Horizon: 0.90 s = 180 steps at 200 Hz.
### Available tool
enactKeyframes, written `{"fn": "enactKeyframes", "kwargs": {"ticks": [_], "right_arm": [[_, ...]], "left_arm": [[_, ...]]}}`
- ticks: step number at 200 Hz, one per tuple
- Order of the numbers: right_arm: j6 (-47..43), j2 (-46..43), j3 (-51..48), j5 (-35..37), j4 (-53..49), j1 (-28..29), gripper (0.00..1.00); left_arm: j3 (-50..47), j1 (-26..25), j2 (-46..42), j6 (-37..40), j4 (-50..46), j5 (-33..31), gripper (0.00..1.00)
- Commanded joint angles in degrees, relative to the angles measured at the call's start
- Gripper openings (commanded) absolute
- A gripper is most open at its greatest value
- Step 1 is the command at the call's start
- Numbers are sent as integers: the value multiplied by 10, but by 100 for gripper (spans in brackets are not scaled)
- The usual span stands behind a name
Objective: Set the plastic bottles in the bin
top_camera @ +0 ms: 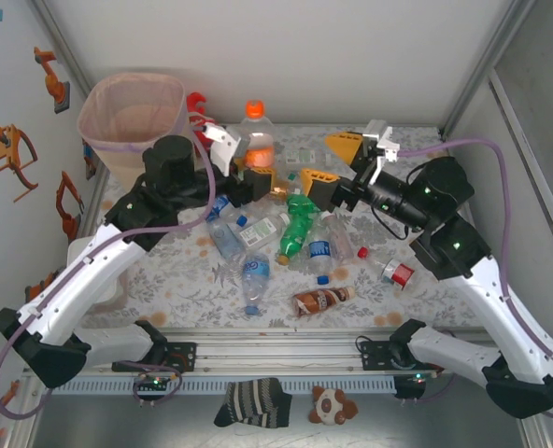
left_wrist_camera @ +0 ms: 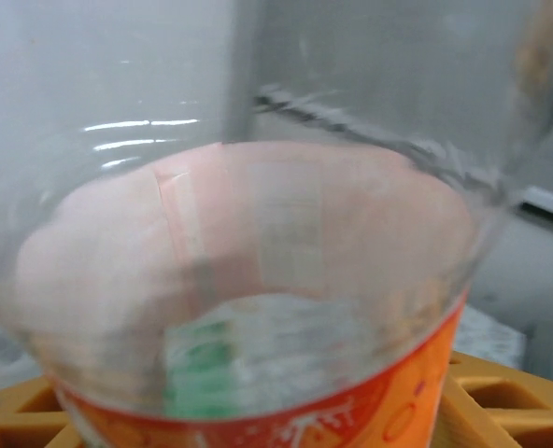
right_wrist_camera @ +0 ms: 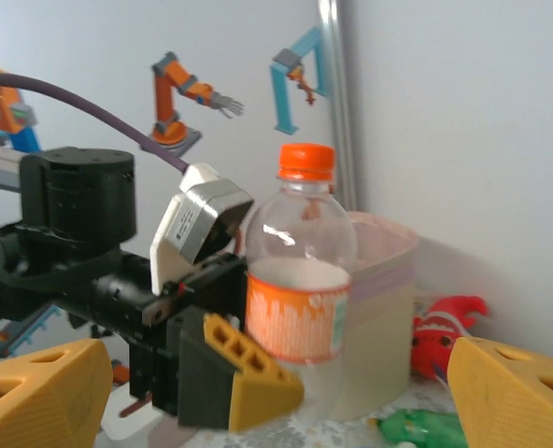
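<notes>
Plastic, clear, orange cap and label: that's the bottle (top_camera: 256, 140) in play, and it's standing upright, cap up. It's lifted, not resting on the table (top_camera: 192, 280).
Left claw (top_camera: 261, 173): it's clamping that bottle low on the body, around the bottom edge of the label, with one yellow finger (right_wrist_camera: 234, 369) pressing against its side.
Right claw (top_camera: 333, 161): the fingers are standing wide apart with nothing between them, hanging near the bottle at about 4 o'clock in the top view.
Bin (top_camera: 136, 112): the pink one is sitting at roughly 10 o'clock from the held bottle, near it.
Other bottles: they're lying loose at 6 o'clock, including a green one (top_camera: 298, 224) and a brown one (top_camera: 320, 301).
Handling, my guess: it's looking empty, so it's going to be light, thin-walled, dent-prone and a bit slick.
Where to grab: I'm thinking the labelled middle band, squeezing gently so it isn't popping out.
</notes>
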Motion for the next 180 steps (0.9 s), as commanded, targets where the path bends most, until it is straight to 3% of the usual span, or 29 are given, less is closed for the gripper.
{"fn": "enactKeyframes", "kwargs": {"ticks": [1, 49, 72, 180], "right_arm": [[-31, -6, -6, 58, -22, 3, 92], [-29, 7, -1, 55, -35, 3, 91], [-29, 7, 1, 56, -42, 3, 91], [-20, 12, -3, 52, -58, 3, 91]], "left_arm": [[45, 33, 10, 41, -80, -133, 54], [115, 104, 63, 93, -155, -322, 54], [145, 141, 92, 115, -175, -368, 54], [322, 350, 295, 83, -253, -291, 53]]}}
